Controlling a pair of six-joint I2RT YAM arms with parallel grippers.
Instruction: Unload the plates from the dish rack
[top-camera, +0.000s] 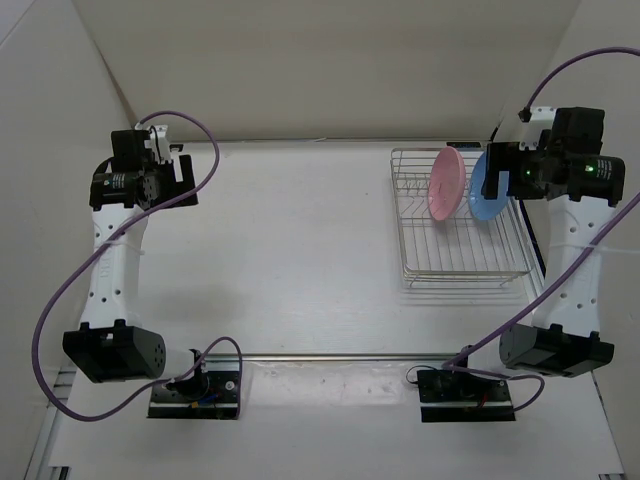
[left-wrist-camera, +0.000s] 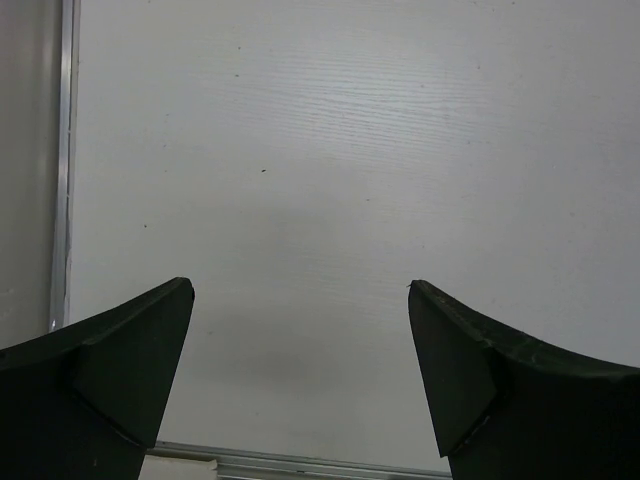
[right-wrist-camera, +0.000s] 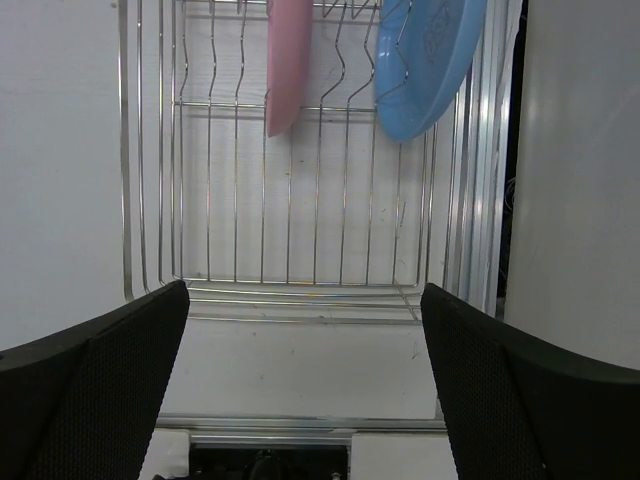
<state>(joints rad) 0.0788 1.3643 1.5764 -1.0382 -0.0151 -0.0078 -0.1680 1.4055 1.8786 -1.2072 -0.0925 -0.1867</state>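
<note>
The silver wire dish rack (top-camera: 465, 272) stands at the back right of the table. A pink plate (top-camera: 446, 183) and a light blue plate (top-camera: 486, 203) stand upright in its far slots, side by side. My right gripper (top-camera: 498, 170) hovers above the rack's far right end, close to the blue plate, open and empty. In the right wrist view my gripper (right-wrist-camera: 303, 290) looks down on the rack (right-wrist-camera: 124, 180), with the pink plate (right-wrist-camera: 288, 60) and blue plate (right-wrist-camera: 425, 70) at the top. My left gripper (top-camera: 172, 165) is open and empty at the back left, over bare table (left-wrist-camera: 298, 285).
White walls enclose the table at the back and both sides. A metal strip (top-camera: 340, 357) runs across the near edge between the two arm bases. Purple cables loop from both arms. The rack sits close to the right wall.
</note>
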